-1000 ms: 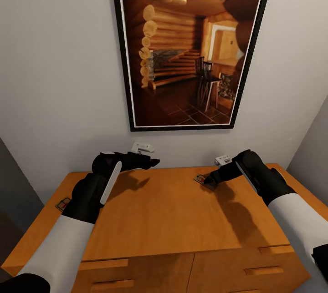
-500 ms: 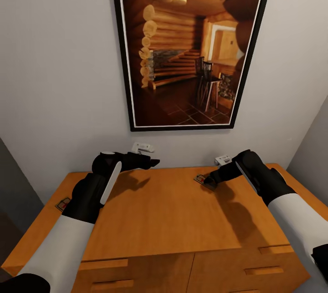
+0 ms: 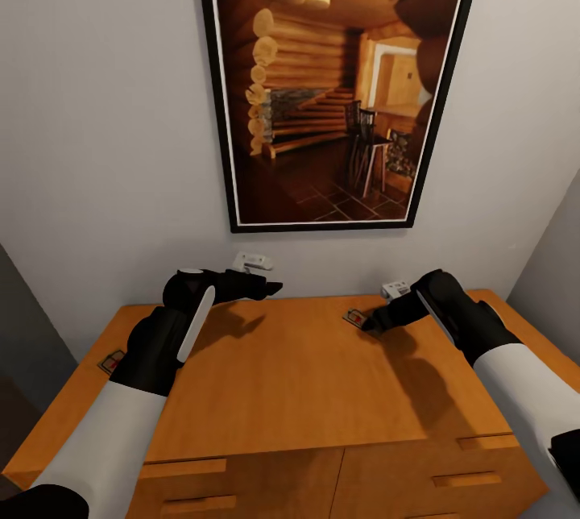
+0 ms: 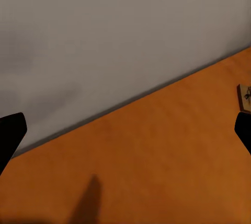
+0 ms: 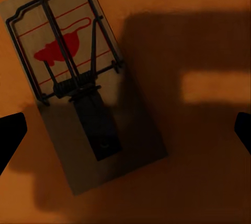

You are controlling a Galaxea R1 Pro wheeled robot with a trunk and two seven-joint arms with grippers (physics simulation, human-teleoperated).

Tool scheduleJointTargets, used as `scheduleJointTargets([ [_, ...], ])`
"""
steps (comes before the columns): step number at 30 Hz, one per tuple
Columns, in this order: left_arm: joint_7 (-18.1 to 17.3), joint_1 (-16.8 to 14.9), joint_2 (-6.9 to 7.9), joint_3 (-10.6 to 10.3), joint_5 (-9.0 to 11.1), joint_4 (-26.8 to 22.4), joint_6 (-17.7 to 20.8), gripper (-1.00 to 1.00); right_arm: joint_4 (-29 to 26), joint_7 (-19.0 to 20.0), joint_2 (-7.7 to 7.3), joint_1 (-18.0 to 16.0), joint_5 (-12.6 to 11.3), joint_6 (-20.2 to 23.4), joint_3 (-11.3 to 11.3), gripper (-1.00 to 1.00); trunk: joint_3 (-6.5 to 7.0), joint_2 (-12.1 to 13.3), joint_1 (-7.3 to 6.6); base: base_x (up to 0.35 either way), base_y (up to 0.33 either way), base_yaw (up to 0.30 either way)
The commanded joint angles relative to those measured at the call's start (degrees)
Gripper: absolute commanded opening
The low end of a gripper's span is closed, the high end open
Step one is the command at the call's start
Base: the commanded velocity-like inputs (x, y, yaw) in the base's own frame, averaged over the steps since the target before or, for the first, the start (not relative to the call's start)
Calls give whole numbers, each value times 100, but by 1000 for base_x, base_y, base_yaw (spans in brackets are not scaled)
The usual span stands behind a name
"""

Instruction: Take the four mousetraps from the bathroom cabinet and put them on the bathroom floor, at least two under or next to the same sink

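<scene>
From the head view we note the cabinet (image 3: 306, 374) set against the grey wall, its orange top broad and bare between the two arms, with open surface running to the front edge. One mousetrap (image 3: 353, 316) lies near the back edge, just ahead of the right gripper (image 3: 372, 325); a second mousetrap (image 3: 110, 361) sits at the far left edge, partly hidden by the left arm. The left gripper (image 3: 270, 289) hovers at the back edge, close to the wall. In the left wrist view its fingertips (image 4: 10, 132) stand wide apart over the wood, a mousetrap (image 4: 244, 96) beyond them. In the right wrist view the fingers (image 5: 11, 132) are spread wide, and the mousetrap (image 5: 83, 85) lies flat between them, long axis diagonal, red mark toward one end.
</scene>
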Motion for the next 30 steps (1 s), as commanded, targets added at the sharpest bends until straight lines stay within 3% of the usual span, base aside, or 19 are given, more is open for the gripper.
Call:
scheduleJointTargets([
  [1, 13, -5, -1, 2, 36, -3, 35, 100, 49, 39, -6, -1, 60, 19, 20, 100, -8, -3, 1, 0, 0, 0],
  [30, 20, -5, -1, 2, 31, -10, 30, 100, 192, -22, -3, -1, 61, 19, 29, 100, -8, -3, 1, 0, 0, 0],
])
